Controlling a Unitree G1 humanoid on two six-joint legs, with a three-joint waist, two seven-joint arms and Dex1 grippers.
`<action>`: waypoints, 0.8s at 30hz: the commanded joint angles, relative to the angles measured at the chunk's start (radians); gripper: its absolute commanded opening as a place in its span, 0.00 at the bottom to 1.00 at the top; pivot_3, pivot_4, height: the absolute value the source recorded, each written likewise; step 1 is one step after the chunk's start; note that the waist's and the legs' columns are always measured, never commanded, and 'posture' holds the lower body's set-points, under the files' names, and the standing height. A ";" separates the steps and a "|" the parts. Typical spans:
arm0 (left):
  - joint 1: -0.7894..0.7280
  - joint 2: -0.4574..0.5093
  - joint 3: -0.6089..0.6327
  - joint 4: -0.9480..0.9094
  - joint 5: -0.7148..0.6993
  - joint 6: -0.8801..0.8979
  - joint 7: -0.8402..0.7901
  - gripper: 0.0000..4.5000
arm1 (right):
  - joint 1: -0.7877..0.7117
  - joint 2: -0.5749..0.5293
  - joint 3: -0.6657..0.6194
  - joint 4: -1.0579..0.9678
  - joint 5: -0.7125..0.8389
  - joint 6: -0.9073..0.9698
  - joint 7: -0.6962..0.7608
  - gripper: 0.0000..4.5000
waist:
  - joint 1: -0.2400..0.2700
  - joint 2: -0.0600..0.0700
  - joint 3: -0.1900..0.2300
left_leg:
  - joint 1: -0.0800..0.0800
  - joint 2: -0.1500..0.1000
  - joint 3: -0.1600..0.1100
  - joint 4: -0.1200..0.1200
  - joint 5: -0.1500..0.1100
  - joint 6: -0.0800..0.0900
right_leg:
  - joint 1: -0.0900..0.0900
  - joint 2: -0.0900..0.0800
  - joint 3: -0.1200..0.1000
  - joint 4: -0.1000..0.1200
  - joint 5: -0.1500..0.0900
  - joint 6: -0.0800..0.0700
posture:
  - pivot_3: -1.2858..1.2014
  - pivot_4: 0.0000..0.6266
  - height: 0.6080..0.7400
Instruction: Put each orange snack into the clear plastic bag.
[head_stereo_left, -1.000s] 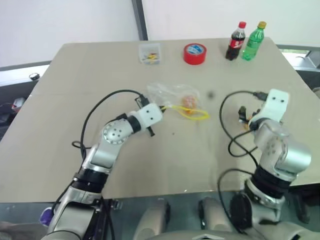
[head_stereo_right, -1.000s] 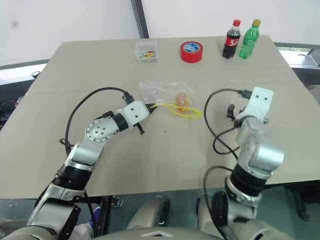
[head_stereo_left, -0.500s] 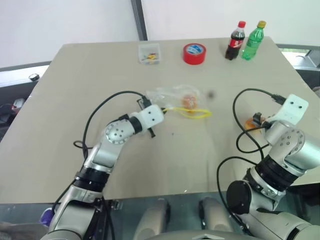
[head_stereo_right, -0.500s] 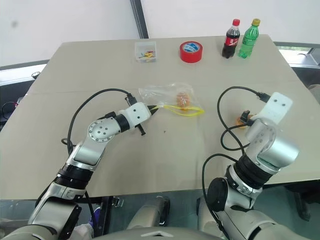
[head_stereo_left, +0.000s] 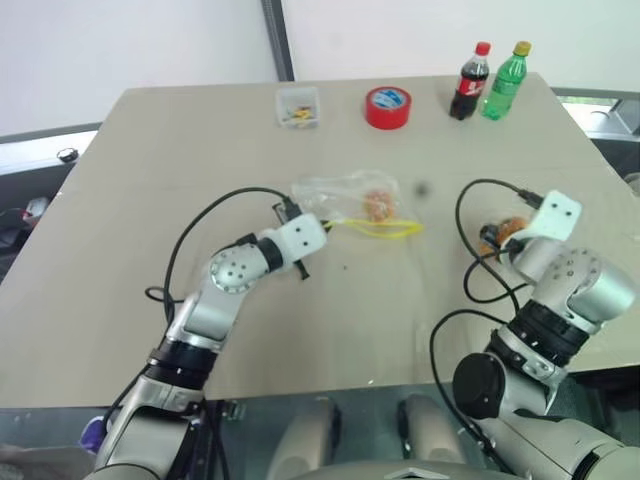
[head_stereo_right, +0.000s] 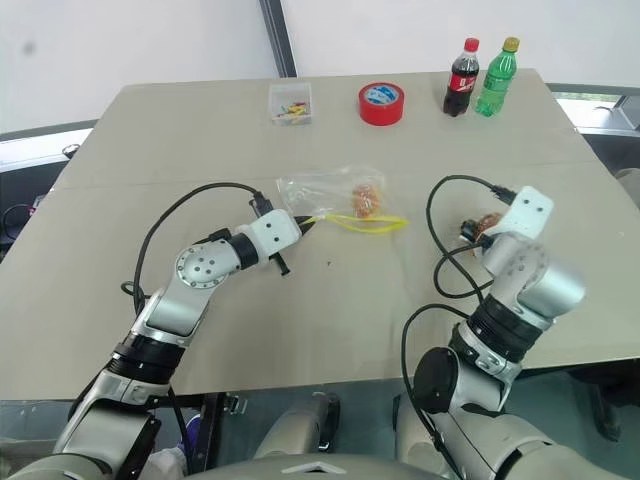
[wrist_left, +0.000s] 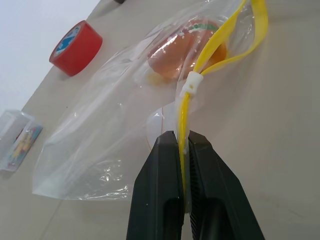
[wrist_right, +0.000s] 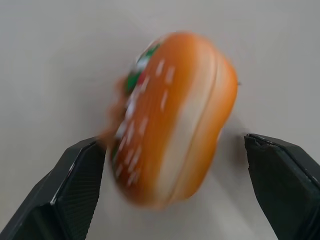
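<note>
Clearly the second orange snack (wrist_right: 170, 117) lies loose on the surface (head_stereo_left: 150, 180) between the wide-spread jaws of the right gripper (wrist_right: 172, 190), not yet gripped. If one finger meets it before the other, the glossy, rounded bun may well skid or roll aside. In the right wrist view its long axis runs roughly along the fingers, slightly tilted, so the jaws would close across its short width. The left gripper (wrist_left: 182, 145) is clenched on the yellow seal strip of the clear plastic bag (head_stereo_left: 340, 195), which lies mid-surface with one snack (head_stereo_left: 378, 205) already inside. Its mouth looks narrow; the incoming snack could catch on it.
</note>
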 joint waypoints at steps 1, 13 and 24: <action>0.000 0.009 0.020 -0.048 0.005 0.004 0.011 0.00 | 0.017 0.023 0.114 -0.001 0.037 -0.078 0.043 0.99 | -0.002 0.000 0.000 | 0.000 0.000 0.000 0.000 0.000 0.000 | 0.000 0.000 0.000 0.000 0.000 0.000 | 0.52 0.24 1.00; 0.021 0.010 0.022 -0.091 0.007 0.037 0.018 0.00 | 0.156 -0.149 0.370 0.130 0.008 -0.414 0.120 0.82 | 0.000 0.000 0.000 | 0.000 0.000 0.000 -0.001 0.000 0.000 | 0.000 0.000 0.000 -0.001 0.000 0.000 | 0.52 0.24 1.00; 0.030 0.014 0.021 -0.114 0.012 0.057 0.024 0.00 | 0.202 -0.455 0.724 0.271 -0.148 -0.918 0.336 0.99 | 0.005 0.000 0.000 | 0.000 -0.001 0.000 -0.001 0.000 0.000 | 0.000 0.000 -0.001 -0.002 0.000 0.000 | 0.52 0.24 1.00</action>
